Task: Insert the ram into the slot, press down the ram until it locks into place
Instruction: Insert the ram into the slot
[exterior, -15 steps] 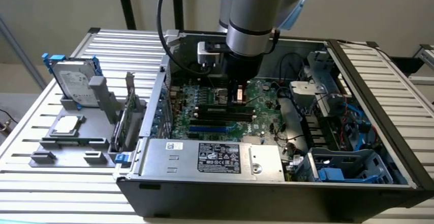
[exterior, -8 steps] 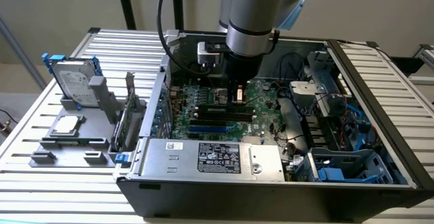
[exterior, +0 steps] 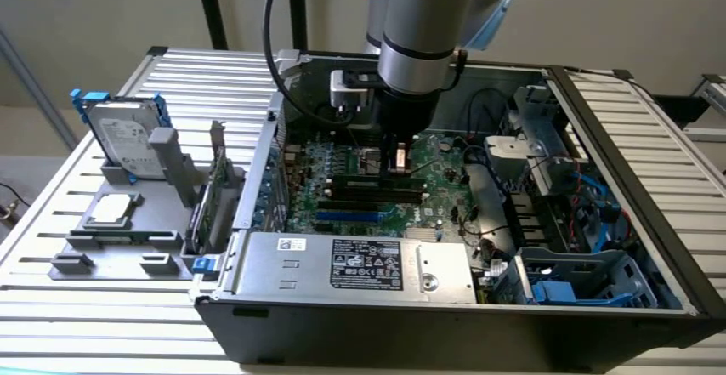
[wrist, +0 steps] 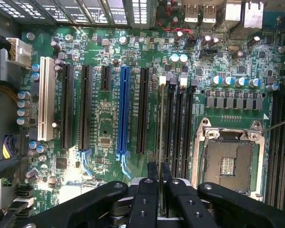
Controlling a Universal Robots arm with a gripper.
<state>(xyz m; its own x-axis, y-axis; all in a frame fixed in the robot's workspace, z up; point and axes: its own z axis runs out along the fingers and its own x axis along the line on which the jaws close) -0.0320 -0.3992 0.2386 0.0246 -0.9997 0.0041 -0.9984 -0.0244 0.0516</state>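
Low over the motherboard (wrist: 104, 142), pinches the ram (wrist: 160, 128) between the two black fingers (wrist: 152, 172) of the gripper (wrist: 159, 167), clamped shut on the stick's near end. Holds it on edge, thin as a line from the wrist view, running lengthwise along the slot (wrist: 156, 109), the first of four parallel black memory sockets and the one marked by a white latch (wrist: 162, 80) at its far end. Cannot tell whether the stick's lower edge is seated or just above the socket. Sits between a long black expansion slot (wrist: 143, 109) on one side and the three other memory sockets on the other. Beyond those, the open CPU socket (wrist: 229, 164) in its metal frame. Farther across the board, past the black expansion slot, a bright blue connector strip (wrist: 123, 111) and a white slot (wrist: 46, 104). From the exterior view, reaches straight down on the grey arm (exterior: 426, 9) into an open computer case (exterior: 454, 332), with the silver power supply (exterior: 340, 260) along the near wall. Outside the case, on the exterior view's left, a grey fixture tray (exterior: 108, 243) carrying a hard drive (exterior: 119, 133), a CPU chip (exterior: 114, 209) and an upright green expansion card (exterior: 216, 196).
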